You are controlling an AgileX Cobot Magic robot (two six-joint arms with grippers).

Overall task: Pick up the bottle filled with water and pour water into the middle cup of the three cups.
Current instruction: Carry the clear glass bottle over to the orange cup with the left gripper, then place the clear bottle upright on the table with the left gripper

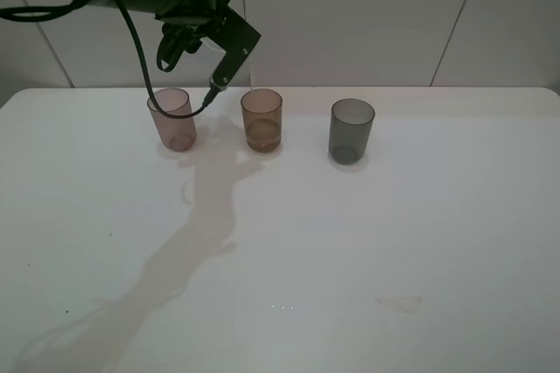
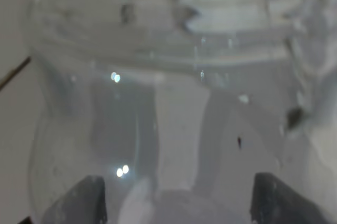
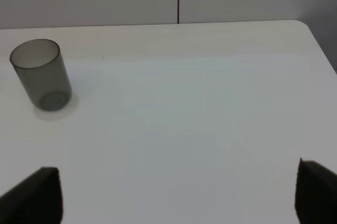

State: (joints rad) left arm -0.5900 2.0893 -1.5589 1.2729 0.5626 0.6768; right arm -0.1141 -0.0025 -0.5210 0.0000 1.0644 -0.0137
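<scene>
Three cups stand in a row at the back of the white table (image 1: 280, 242): pinkish-mauve (image 1: 172, 119), amber-brown middle cup (image 1: 262, 119), smoky-grey (image 1: 351, 130), which also shows in the right wrist view (image 3: 41, 74). The middle cup looks darker near its bottom. My left gripper (image 1: 229, 53) is raised above the gap between the pink and amber cups. It is shut on the clear bottle (image 2: 174, 103), which fills the left wrist view between the fingertips (image 2: 79, 200). The bottle hardly shows against the white wall in the exterior view. My right gripper (image 3: 174, 192) is open and empty above the table's right side.
A black cable (image 1: 140, 49) loops down from the left arm to the pink cup's rim. A faint wet mark (image 1: 399, 304) lies on the table at the front right. A tiled wall stands behind the table.
</scene>
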